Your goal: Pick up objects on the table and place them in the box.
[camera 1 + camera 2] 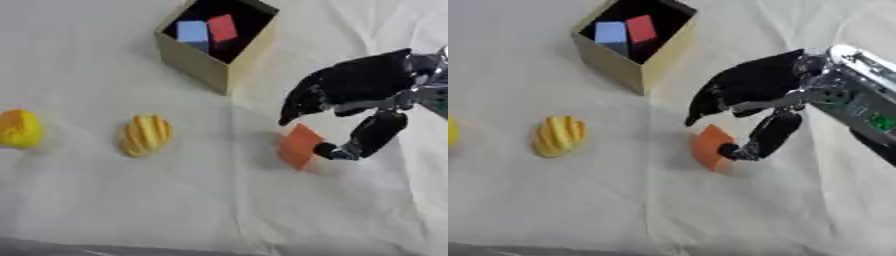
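The right hand (354,90) is over the orange block (299,146), which lies on the white cloth-covered table (131,210) to the near right of the open cardboard box (203,62). Its thumb touches the block's right edge and its fingers curl above the far edge; a closed pinch is not evident. Judged step: securing the block. Next comes closing, lifting and carrying it far-left over the box, which holds a blue block (192,31) and a red block (222,27). A ribbed yellow object (145,135) and a yellow-orange object (19,128) remain at left. The left hand is out of view.
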Motion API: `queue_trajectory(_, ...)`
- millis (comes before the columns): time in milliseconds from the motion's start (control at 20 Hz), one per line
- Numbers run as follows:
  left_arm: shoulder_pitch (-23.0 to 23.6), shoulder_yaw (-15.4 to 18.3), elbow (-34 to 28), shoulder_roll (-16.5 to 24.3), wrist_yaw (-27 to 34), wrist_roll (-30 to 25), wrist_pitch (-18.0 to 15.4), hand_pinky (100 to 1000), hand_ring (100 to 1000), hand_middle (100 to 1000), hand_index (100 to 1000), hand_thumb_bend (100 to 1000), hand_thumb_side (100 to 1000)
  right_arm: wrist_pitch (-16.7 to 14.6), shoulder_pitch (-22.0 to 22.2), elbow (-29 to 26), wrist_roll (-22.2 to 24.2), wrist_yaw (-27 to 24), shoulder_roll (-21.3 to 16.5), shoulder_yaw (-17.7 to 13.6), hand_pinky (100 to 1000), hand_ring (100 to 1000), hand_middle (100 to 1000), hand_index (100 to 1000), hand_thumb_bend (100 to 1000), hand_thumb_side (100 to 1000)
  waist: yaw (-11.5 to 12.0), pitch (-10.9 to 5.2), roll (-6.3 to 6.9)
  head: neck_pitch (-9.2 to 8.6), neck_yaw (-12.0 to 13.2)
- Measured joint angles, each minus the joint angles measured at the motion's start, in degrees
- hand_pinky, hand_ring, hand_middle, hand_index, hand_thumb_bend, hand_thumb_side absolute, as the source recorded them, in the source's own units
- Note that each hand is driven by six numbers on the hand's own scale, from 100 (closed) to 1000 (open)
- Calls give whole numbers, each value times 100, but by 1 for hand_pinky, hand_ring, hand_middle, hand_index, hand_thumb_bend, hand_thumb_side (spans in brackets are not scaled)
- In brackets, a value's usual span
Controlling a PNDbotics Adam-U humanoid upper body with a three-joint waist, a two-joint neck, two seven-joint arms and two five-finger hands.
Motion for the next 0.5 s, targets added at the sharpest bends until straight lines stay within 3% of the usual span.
queue_trajectory(300, -4, 0, 0, -1, 7, -7, -7, 695, 705, 589, 750, 420, 555, -100, -46, 190, 50, 1, 87, 84, 910, 902, 839, 914, 156, 486, 12, 26, 8, -35, -4)
queue_trajectory(500, -4, 0, 1, -1, 16, -9, -8, 695, 706, 590, 750, 420, 556, -147, -46, 222, 39, 2, 84, 67, 909, 902, 840, 916, 169, 447, 9, 30, 7, -36, -1)
